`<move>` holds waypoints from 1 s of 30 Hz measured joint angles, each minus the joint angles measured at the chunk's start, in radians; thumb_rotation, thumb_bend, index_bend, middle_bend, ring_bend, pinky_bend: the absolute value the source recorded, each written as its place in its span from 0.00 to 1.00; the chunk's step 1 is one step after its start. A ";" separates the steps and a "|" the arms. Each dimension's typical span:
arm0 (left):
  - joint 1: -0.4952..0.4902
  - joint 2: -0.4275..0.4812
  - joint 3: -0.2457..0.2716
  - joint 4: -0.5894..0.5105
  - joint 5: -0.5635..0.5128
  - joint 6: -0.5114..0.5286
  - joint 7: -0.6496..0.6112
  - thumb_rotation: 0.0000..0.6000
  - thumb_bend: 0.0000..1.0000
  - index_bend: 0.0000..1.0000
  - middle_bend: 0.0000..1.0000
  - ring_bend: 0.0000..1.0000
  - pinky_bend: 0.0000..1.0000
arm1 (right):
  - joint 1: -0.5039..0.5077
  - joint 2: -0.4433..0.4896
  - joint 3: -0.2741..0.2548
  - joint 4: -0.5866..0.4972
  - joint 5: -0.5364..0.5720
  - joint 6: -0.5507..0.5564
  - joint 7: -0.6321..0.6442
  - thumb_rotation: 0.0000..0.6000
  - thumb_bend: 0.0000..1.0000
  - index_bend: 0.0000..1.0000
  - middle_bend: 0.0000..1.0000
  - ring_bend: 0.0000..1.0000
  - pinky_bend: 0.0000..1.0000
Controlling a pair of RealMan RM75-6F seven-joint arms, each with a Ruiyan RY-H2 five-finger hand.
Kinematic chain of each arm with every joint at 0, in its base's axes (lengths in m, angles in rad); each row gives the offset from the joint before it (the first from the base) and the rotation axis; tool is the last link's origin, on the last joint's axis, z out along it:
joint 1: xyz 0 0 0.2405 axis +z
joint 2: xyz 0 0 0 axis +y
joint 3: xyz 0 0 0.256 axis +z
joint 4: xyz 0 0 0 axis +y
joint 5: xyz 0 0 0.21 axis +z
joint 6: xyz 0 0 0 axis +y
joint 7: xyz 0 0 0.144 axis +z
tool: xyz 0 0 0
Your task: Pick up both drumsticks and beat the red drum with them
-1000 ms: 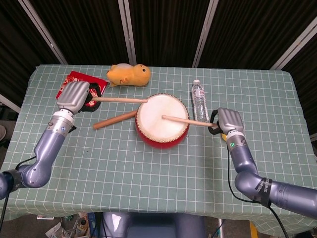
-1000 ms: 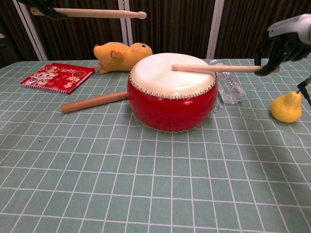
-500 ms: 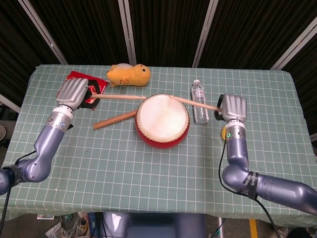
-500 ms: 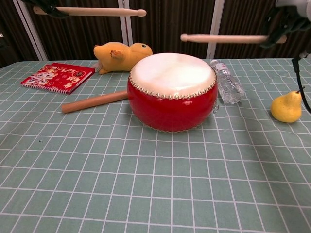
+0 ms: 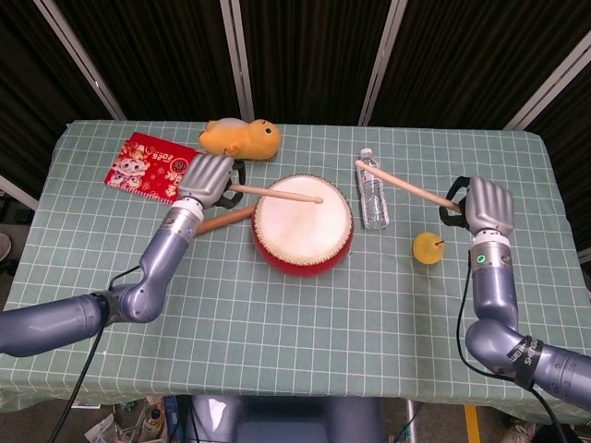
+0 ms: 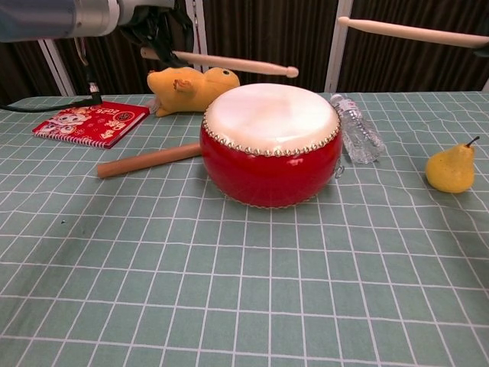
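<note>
From the head view we see the red drum (image 5: 303, 224) in the middle of the frame, on the green checked cloth (image 5: 277, 323). Our left hand (image 5: 207, 178) is just left of the drum, fingers wrapped around a drumstick (image 5: 277, 194) whose tip hangs over the white drum top. Our right hand (image 5: 487, 206) is at the right side, gripping the other drumstick (image 5: 406, 187) – it slants up and left, over the water bottle (image 5: 372, 189). A yellow pear (image 5: 428, 247) sits near that hand. A wooden rod (image 5: 222, 220) lies by the drum's left side. A yellow plush toy (image 5: 242, 138) and a red booklet (image 5: 152, 166) lie at the upper left.

From the chest view the drum (image 6: 270, 145) fills the middle. The left hand (image 6: 157, 23), upper left, holds its stick (image 6: 229, 63) above the drum. The right stick (image 6: 412, 32) crosses the upper right corner – the hand itself is out of frame here.
</note>
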 measured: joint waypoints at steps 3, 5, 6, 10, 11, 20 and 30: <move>-0.043 -0.015 0.048 0.027 -0.091 -0.034 0.091 1.00 0.61 0.79 1.00 1.00 1.00 | -0.005 0.006 -0.010 0.012 -0.011 -0.010 -0.003 1.00 0.86 1.00 1.00 1.00 1.00; -0.085 -0.012 0.085 0.031 -0.203 -0.053 0.167 1.00 0.60 0.79 1.00 1.00 1.00 | -0.010 0.006 -0.025 0.023 -0.031 -0.008 -0.015 1.00 0.86 1.00 1.00 1.00 1.00; -0.106 -0.009 0.101 0.031 -0.261 -0.058 0.201 1.00 0.60 0.79 1.00 1.00 1.00 | -0.014 0.006 -0.034 0.031 -0.042 -0.009 -0.015 1.00 0.86 1.00 1.00 1.00 1.00; -0.192 0.008 0.142 0.029 -0.517 -0.064 0.319 1.00 0.59 0.79 1.00 1.00 1.00 | -0.025 0.010 -0.030 0.039 -0.030 -0.021 0.001 1.00 0.86 1.00 1.00 1.00 1.00; -0.204 0.014 0.142 0.026 -0.575 -0.062 0.331 1.00 0.59 0.79 1.00 1.00 1.00 | -0.028 0.012 -0.029 0.039 -0.027 -0.023 0.004 1.00 0.86 1.00 1.00 1.00 1.00; -0.176 0.057 0.051 -0.024 -0.501 0.019 0.160 1.00 0.58 0.79 1.00 1.00 1.00 | -0.049 0.033 -0.005 -0.018 -0.091 0.008 0.044 1.00 0.86 1.00 1.00 1.00 1.00; 0.000 0.256 -0.074 -0.188 0.031 0.126 -0.167 1.00 0.58 0.79 1.00 1.00 1.00 | -0.023 0.039 0.024 -0.108 -0.122 0.017 0.037 1.00 0.86 1.00 1.00 1.00 1.00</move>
